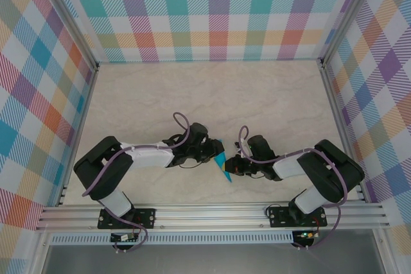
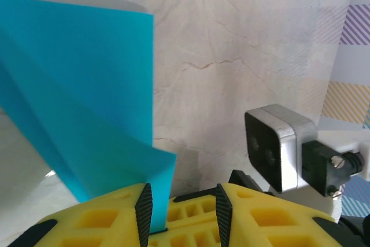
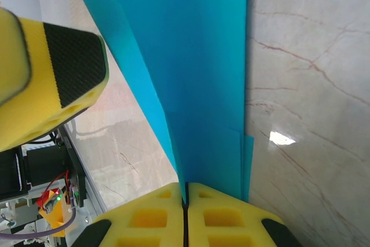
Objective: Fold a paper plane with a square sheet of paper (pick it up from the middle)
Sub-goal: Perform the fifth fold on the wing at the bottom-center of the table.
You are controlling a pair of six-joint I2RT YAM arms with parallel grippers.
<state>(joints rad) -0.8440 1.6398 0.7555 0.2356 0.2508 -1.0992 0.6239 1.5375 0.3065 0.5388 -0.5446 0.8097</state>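
Note:
The teal-blue sheet of paper [image 1: 220, 159] is folded into a narrow layered shape and held up between my two grippers above the near middle of the table. My right gripper [image 3: 186, 194] is shut on its lower edge, and the paper [image 3: 196, 67] rises from the seam between the yellow fingers. My left gripper [image 2: 183, 201] stands open; a corner of the paper [image 2: 87, 114] lies against its left pad [image 2: 144, 209], with a clear gap to the right pad. From above, the left gripper [image 1: 212, 152] and right gripper [image 1: 232, 166] nearly touch.
The marble table top [image 1: 212, 94] stretches behind the arms. Checked walls [image 1: 205, 11] and aluminium rails [image 1: 212, 213] enclose it. The right wrist's camera [image 2: 277, 143] sits close beside the left fingers. One left finger [image 3: 58, 79] hangs just left of the paper.

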